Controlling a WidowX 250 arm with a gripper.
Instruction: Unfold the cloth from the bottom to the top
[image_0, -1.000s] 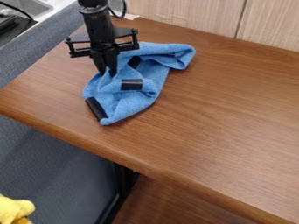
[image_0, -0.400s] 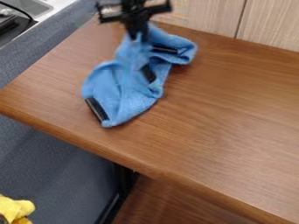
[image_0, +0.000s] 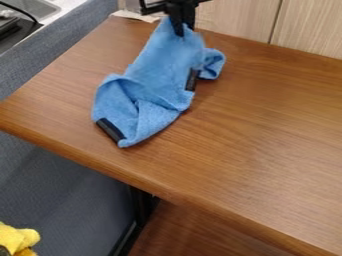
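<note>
At the top of the view, near the table's back edge, my gripper (image_0: 182, 29) is shut on the upper end of the blue cloth (image_0: 157, 70). From there the cloth stretches down and to the left, its upper part lifted and its lower part lying on the table. One black strip (image_0: 110, 130) marks the bottom left edge, and another black strip (image_0: 192, 80) shows on the right side. A small rolled part of the cloth bulges out at the right, and folds remain across the lower half.
The wooden table (image_0: 260, 135) extends to the right, with a wood-panel wall (image_0: 240, 17) behind it. A grey partition (image_0: 50, 60) borders its left side, and a sink (image_0: 33, 7) is at the upper left. A yellow object (image_0: 17, 239) shows at the bottom left.
My gripper has moved up and to the right, toward the back edge, pulling the cloth's held part along. The cloth is more stretched out, while its bottom corner has stayed nearly in place.
</note>
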